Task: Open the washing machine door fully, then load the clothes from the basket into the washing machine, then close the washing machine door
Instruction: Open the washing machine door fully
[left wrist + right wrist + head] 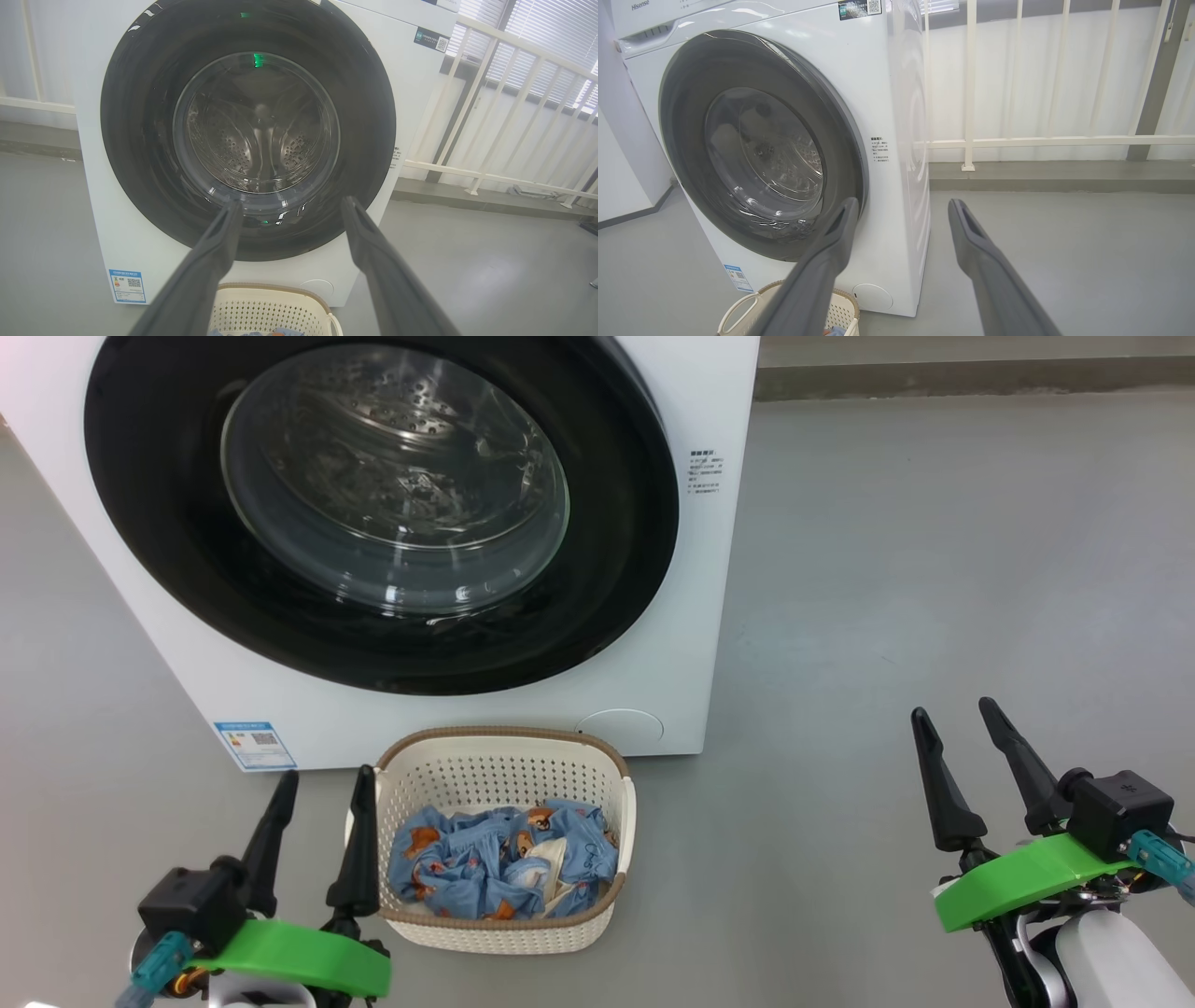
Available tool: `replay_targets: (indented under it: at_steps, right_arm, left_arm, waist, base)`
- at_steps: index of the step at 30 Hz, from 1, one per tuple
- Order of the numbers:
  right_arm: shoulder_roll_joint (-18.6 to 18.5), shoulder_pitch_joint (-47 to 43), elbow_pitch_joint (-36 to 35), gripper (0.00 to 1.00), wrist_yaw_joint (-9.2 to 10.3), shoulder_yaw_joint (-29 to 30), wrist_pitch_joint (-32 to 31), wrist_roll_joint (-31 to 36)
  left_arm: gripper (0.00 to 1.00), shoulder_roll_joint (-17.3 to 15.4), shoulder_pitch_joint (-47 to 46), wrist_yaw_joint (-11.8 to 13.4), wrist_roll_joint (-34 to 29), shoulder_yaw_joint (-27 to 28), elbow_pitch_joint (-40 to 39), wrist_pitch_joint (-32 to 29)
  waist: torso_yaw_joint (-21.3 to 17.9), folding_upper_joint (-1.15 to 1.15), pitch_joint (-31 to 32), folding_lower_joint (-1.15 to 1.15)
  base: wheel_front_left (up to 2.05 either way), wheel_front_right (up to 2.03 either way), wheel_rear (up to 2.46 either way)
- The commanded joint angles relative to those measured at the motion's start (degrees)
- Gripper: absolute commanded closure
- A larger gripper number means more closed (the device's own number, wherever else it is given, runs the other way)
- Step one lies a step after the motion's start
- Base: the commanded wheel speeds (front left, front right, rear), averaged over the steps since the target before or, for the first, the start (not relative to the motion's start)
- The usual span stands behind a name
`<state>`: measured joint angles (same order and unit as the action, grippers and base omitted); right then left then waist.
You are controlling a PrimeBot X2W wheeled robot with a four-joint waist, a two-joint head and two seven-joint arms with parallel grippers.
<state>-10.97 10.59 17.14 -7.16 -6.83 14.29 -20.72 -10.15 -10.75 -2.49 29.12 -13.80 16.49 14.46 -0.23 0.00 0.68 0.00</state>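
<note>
The white washing machine [681, 644] stands ahead with its round black washing machine door [177, 560] shut flat against the front; the steel drum shows through the glass. On the floor before it sits the cream basket [504, 747], holding the light-blue bear-print clothes [467, 863]. My left gripper [323, 784] is open, low at the basket's left side, with nothing between its fingers. My right gripper [956, 709] is open too, well to the right over bare floor. The door [140, 154] fills the left wrist view beyond the open left gripper [292, 203]; the right gripper [903, 203] faces the machine's right corner [901, 186].
Grey floor [934, 569] spreads to the right of the machine. A low kerb [971, 378] runs behind it, carrying a white railing [1017, 140]. A blue label sticker [254, 744] marks the machine's lower left.
</note>
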Motion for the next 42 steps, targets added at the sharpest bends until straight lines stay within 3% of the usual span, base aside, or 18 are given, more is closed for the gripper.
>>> replay_targets:
  at_steps: [1,34,35,36,37,38,39,42]
  right_arm:
    - [-0.9,2.0,-1.2,0.00,-0.33,-0.8,0.7,-0.2]
    - [-0.7,4.7,1.0,0.01,-0.33,1.6,0.7,-1.8]
    - [-0.5,5.1,1.2,0.21,-0.33,2.2,0.7,-2.1]
    - [-0.3,5.5,1.5,0.54,-0.33,2.6,0.7,-2.5]
    - [-0.3,6.0,1.7,0.68,-0.33,2.9,0.7,-2.7]
    - [-0.2,6.4,2.0,0.91,-0.33,3.1,0.7,-2.8]
    - [-0.1,7.0,2.1,1.00,-0.33,3.2,0.7,-3.2]
    - [0.1,8.1,2.7,1.00,-0.33,3.5,0.7,-4.3]
  left_arm:
    - [0.00,-1.1,-2.0,-0.2,-0.6,2.3,-0.8,0.5]
    - [0.00,-1.6,-3.0,0.4,-1.3,3.3,-0.7,0.5]
    - [0.00,-1.6,-3.0,0.5,-1.3,3.3,-0.8,0.5]
    - [0.00,-1.6,-2.9,0.5,-1.3,3.4,-0.7,0.5]
    - [0.00,-1.6,-2.9,0.6,-1.3,3.3,-0.7,0.5]
    - [0.00,-1.6,-3.0,0.6,-1.4,3.3,-0.8,0.5]
    - [0.00,-1.6,-3.1,0.6,-1.4,3.3,-0.9,0.5]
    - [0.00,-1.7,-3.3,0.6,-1.4,3.3,-1.0,0.5]
  waist:
    - [0.0,0.00,0.0,0.00]
    - [0.6,0.00,-2.4,0.00]
    - [0.7,0.00,-2.6,0.00]
    - [0.7,0.00,-2.7,0.00]
    - [0.8,0.00,-2.9,0.00]
    - [1.0,0.00,-3.3,0.00]
    - [1.2,0.00,-3.6,0.00]
    - [1.5,0.00,-4.1,0.00]
  base:
    - [0.00,0.00,0.00]
    - [0.00,0.00,0.00]
    - [0.00,0.00,0.00]
    - [0.00,0.00,0.00]
    - [0.00,0.00,0.00]
    - [0.00,0.00,0.00]
    - [0.00,0.00,0.00]
    - [0.00,0.00,0.00]
